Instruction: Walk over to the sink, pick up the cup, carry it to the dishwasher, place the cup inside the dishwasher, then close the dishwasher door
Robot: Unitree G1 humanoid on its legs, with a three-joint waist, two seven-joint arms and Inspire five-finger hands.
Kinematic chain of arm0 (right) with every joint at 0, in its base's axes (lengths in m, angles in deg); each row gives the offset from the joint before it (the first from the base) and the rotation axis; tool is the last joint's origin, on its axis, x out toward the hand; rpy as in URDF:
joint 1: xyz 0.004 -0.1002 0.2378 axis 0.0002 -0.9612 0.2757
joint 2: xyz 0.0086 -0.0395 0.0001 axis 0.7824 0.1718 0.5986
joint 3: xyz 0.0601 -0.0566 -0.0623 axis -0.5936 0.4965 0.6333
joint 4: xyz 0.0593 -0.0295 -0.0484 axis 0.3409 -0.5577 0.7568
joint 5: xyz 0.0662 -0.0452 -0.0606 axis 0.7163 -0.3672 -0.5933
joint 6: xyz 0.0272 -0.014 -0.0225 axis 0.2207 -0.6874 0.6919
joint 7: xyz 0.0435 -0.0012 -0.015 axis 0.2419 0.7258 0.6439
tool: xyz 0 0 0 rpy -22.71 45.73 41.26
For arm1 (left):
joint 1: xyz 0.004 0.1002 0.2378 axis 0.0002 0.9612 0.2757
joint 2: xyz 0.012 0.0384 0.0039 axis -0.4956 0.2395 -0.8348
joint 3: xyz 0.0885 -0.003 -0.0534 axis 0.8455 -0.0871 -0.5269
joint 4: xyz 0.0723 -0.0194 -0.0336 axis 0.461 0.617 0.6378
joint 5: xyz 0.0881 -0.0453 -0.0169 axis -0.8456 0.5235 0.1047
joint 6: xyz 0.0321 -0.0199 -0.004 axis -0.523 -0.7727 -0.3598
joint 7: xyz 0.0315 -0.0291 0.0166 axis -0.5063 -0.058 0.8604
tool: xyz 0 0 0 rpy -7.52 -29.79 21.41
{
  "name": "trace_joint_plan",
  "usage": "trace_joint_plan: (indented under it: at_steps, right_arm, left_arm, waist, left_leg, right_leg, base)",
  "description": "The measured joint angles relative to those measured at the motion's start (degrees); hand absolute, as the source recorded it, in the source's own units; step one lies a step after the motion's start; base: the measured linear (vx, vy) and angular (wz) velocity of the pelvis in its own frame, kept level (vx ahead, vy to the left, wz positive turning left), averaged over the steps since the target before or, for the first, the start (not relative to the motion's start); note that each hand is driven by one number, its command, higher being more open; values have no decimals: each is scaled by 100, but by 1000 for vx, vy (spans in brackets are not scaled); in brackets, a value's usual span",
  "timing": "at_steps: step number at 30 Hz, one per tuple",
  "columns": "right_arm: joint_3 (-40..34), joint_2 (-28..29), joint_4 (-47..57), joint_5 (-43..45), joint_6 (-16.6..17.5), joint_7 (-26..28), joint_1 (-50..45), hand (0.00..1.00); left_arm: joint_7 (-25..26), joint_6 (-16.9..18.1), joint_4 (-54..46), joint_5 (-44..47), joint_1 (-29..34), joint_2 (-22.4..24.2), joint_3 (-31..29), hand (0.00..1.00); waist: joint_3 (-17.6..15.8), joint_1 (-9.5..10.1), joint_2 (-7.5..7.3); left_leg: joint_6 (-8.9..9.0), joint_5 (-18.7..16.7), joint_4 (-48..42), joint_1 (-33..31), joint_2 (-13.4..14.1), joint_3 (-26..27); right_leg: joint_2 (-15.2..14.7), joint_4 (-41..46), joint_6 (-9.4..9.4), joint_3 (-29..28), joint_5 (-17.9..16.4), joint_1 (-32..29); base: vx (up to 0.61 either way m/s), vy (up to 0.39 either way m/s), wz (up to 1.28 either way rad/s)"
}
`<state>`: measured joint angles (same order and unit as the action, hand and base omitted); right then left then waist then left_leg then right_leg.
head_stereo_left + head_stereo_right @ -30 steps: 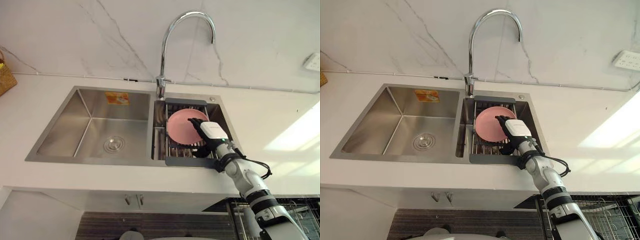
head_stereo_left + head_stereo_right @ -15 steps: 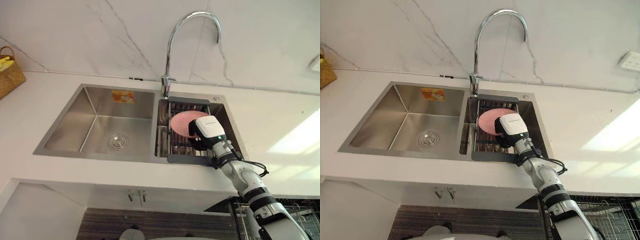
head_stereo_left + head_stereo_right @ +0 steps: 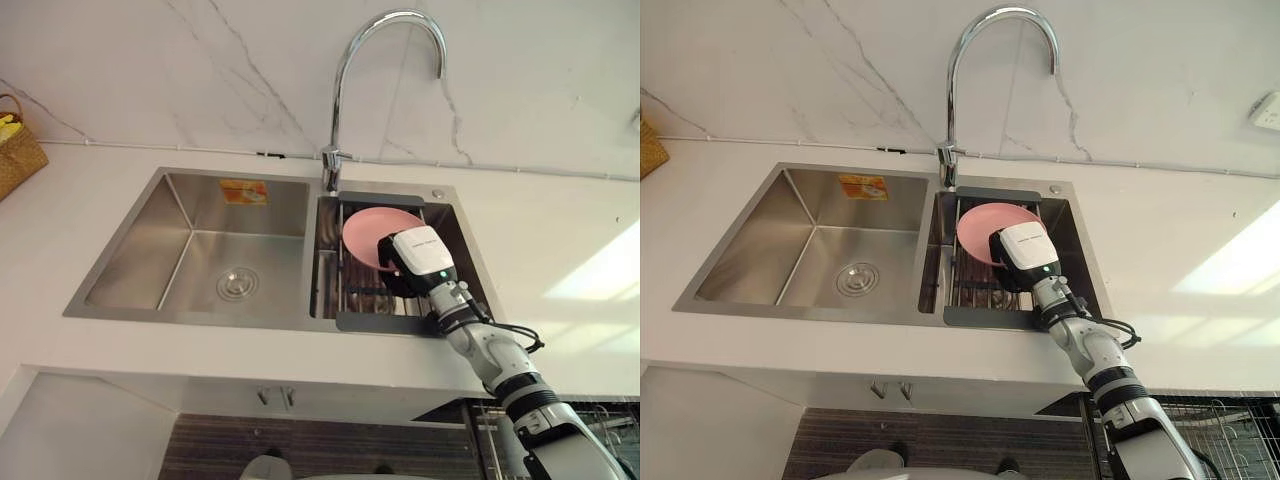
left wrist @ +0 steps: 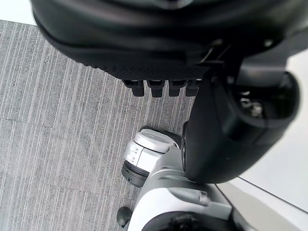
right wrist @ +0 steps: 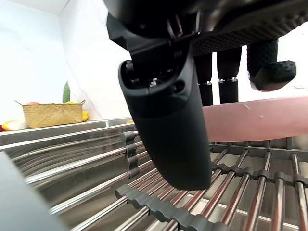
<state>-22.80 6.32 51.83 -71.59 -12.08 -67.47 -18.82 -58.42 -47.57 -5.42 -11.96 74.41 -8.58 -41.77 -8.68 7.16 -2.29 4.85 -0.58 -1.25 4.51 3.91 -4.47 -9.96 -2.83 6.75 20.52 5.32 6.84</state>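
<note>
One pink plate (image 3: 366, 226) sits in the sink rack (image 3: 382, 322). The right hand (image 3: 422, 260), fingers closed, holds it at its rim; a shallow pinch could drop it.

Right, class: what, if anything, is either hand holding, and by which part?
The right hand grips the pink plate at its rim, fingers closed; the left hand hangs empty.

The right arm (image 3: 497, 362) is reaching over the sink's (image 3: 200, 319) front rim, holding the right robot hand (image 3: 420, 262) inside its right basin, fingers (image 5: 226, 72) and thumb closed on the plate's rim. The left robot hand (image 4: 159, 38) is hanging away from the sink.
</note>
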Motion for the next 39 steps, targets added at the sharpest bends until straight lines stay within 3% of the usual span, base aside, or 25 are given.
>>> trace_joint_plan:
  at_steps: [6, 14, 23, 30, 39]
  right_arm:
    - [-40, -492, 343, -9, 179, -413, -3, 0]
    - [-667, -646, 1225, -7, 533, -789, -261, 0]
    - [-1583, -813, 2246, 94, 747, -873, -999, 0]
    - [-2715, -824, 2612, 548, 632, -851, -1913, 0]
    - [-4285, -607, 2635, 1338, 100, -865, -3068, 0]
  left_arm:
    - [0, 30, 3, 3, 75, 67, 1, 100]
    - [0, 85, 14, 1, 115, 97, -1, 100]
    - [3, 184, 101, -1, 204, 92, 0, 100]
    - [10, 212, 262, -17, 231, 88, 2, 100]
    - [11, -2, 327, -114, 179, -21, 158, 100]
  waist:
    - [-40, -35, 65]
    - [-43, -93, 85]
    - [-35, -339, 88]
    - [47, -548, 97]
    - [83, -1116, 33]
  left_leg:
    - [-3, -15, -34, -5, 6, 25]
    - [-8, -102, -117, 6, 25, 190]
    - [-18, -262, -258, 64, 67, 545]
    - [-9, -416, -368, 103, 133, 979]
    - [-80, -1042, -1251, -196, 230, 1633]
  right_leg:
    - [7, 0, 0, -36, -1, -7]
    - [12, 55, -1, -198, 1, -81]
    - [36, 149, -2, -562, 1, -228]
    - [103, 255, -7, -998, 3, -463]
    - [152, 618, 0, -1690, -88, -966]
  base:
    - [-23, 6, -2]
    - [-6, 9, -9]
    - [-15, 16, -21]
    - [-9, 9, -33]
    - [-19, 44, -41]
